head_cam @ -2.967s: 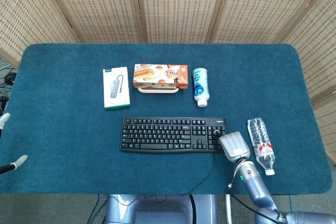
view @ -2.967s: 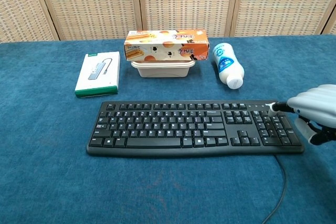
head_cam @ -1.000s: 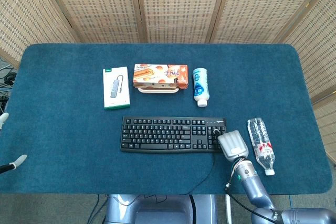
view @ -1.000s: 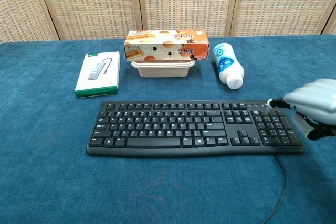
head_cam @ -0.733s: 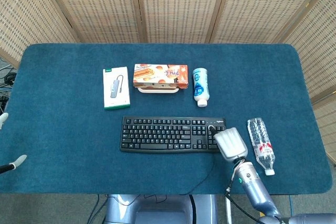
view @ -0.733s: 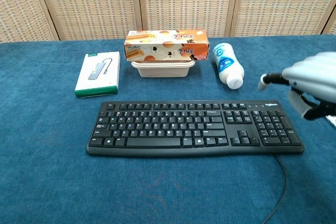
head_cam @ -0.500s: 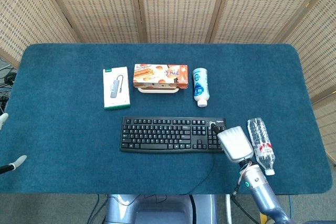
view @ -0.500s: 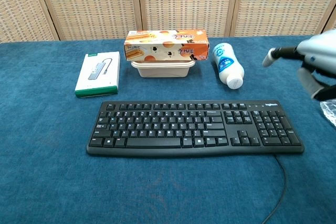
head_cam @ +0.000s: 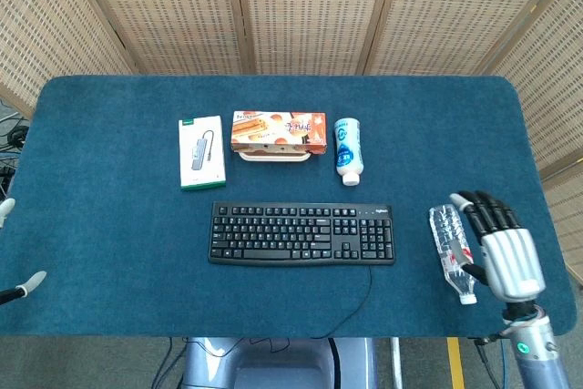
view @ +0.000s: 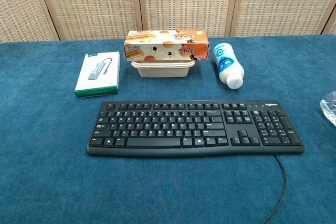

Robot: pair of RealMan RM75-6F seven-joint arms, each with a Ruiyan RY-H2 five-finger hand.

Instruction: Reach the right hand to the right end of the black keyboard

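Observation:
The black keyboard (head_cam: 302, 234) lies flat across the middle of the blue table; the chest view shows it whole (view: 194, 127) with its cable trailing off the near right corner. My right hand (head_cam: 501, 245) hovers well to the right of the keyboard, beyond the clear water bottle (head_cam: 452, 250), fingers extended and apart, holding nothing. It is out of the chest view. Of my left hand only pale fingertips (head_cam: 27, 282) show at the left edge of the head view.
A white adapter box (head_cam: 201, 152), an orange snack box on a white tray (head_cam: 278, 133) and a white bottle lying down (head_cam: 348, 149) line up behind the keyboard. The clear bottle's edge (view: 329, 106) shows at the chest view's right border. Woven screens stand behind the table.
My right hand lifted off the keyboard's right end and swung right past the clear bottle, leaving the chest view. Its fingers have spread. The keyboard stayed put.

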